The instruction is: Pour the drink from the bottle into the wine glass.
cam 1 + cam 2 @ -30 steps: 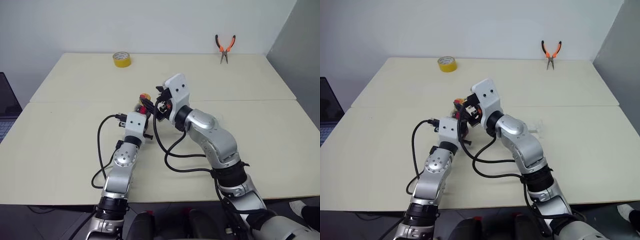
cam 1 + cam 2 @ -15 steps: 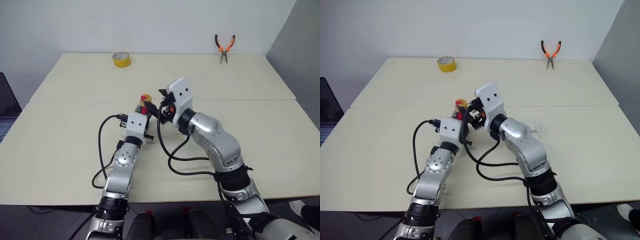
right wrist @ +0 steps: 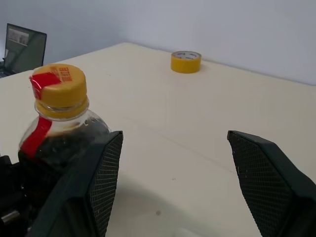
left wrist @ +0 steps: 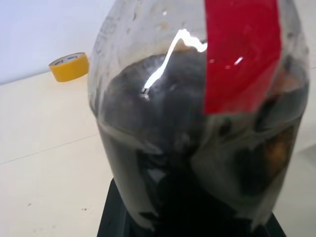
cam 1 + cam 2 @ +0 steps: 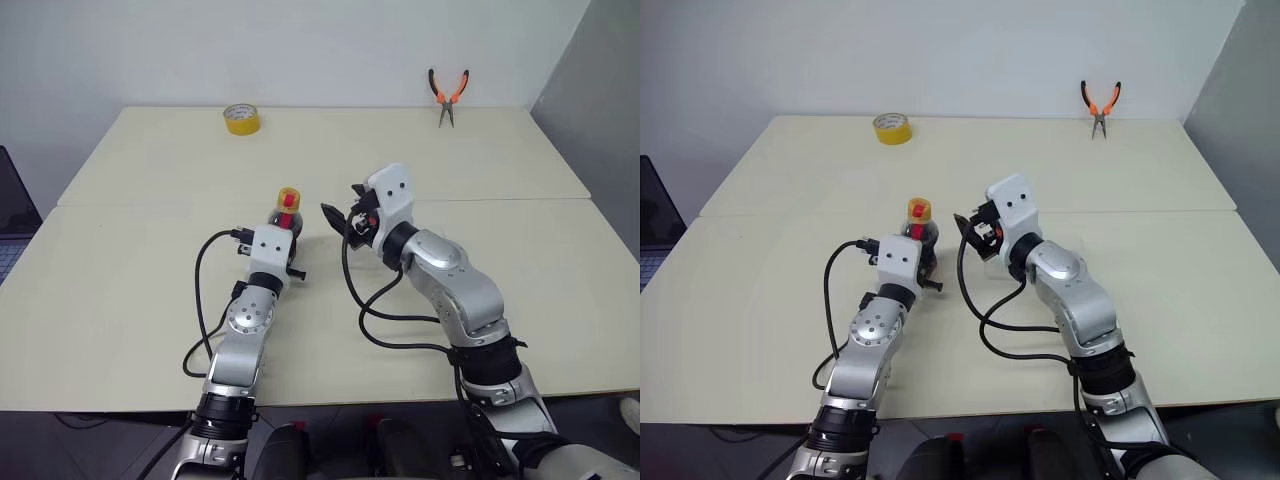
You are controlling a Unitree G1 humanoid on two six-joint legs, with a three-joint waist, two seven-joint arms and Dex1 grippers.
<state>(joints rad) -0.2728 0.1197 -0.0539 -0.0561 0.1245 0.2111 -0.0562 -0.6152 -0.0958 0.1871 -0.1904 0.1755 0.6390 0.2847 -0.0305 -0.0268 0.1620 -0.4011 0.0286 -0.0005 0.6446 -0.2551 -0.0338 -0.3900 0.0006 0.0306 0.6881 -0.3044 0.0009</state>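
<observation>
Your left gripper (image 5: pixel 283 226) is clamped on the bottle (image 5: pixel 286 209), which stands upright on the desk (image 5: pixel 140 260) near its middle, just ahead of the left wrist. The yellow cap (image 3: pixel 58 91) is on, with a red strip of label (image 4: pixel 242 49) running over it and down the side, and the dark drink (image 4: pixel 187 148) fills the rounded body up to about the shoulder. Your right gripper (image 5: pixel 333 218) hangs in the air just to the right of the bottle, apart from it, pointing toward your left side; its two black fingers (image 3: pixel 98 182) stand wide apart with nothing between them, and in the right wrist view the bottle sits beside one finger rather than inside the gap. The wine glass (image 5: pixel 1072 252) is barely visible: a faint clear shape on the desk behind the right forearm, so you cannot tell how it stands. At the far edge of the desk lie a roll of yellow tape (image 5: pixel 242 118) toward the left and a pair of orange-handled pliers (image 5: pixel 449 94) toward the right, both well apart from the bottle.
</observation>
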